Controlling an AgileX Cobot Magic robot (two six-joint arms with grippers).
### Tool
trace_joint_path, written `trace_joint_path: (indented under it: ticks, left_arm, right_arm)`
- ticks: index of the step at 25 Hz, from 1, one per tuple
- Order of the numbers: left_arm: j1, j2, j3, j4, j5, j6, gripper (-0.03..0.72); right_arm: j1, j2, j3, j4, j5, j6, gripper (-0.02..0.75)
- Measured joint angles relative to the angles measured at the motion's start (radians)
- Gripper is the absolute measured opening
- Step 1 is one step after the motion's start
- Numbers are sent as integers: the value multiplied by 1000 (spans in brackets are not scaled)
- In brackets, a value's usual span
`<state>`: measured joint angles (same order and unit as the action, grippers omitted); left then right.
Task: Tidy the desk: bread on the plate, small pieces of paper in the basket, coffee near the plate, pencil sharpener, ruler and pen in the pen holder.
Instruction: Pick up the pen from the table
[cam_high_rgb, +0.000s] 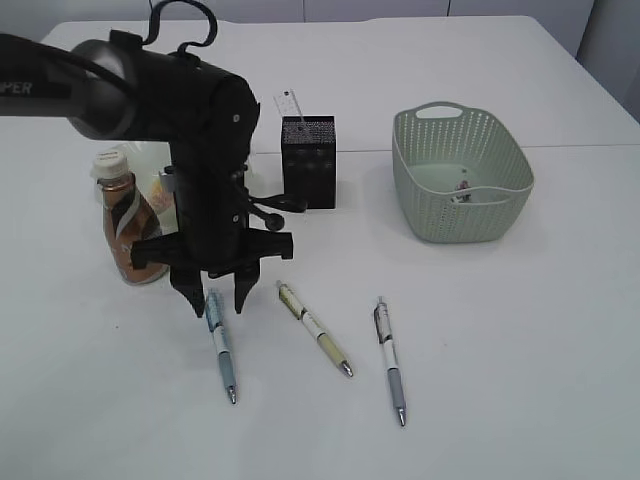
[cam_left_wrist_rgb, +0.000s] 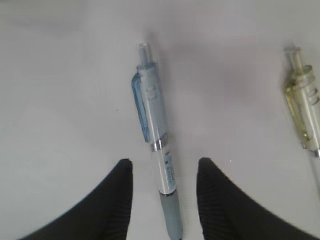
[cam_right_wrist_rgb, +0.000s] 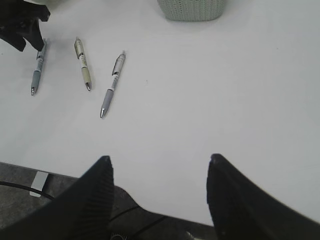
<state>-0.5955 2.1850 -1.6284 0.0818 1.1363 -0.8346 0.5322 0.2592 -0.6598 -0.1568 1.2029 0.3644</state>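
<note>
Plate (cam_high_rgb: 150, 160) mostly hidden behind left arm (cam_high_rgb: 205, 150)

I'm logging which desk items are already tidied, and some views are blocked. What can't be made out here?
- Pale green ruffled plate and any bread on it: exterior view, mostly hidden behind the left arm and the brown coffee bottle.
- Contents of the grey-green perforated basket: exterior view, too small to identify.
- Contents of the black mesh pen holder: only a whitish ruler pokes out.

Grey floor (cam_right_wrist_rgb: 20, 210), black cable (cam_right_wrist_rgb: 12, 184).
</note>
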Motion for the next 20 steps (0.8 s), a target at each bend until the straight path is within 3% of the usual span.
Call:
trace_joint_path:
  ticks: [20]
  left_arm:
    - [0,73,0,-4,-27,-2,308]
  right_arm:
    - [0,0,-11,0,19,0,464]
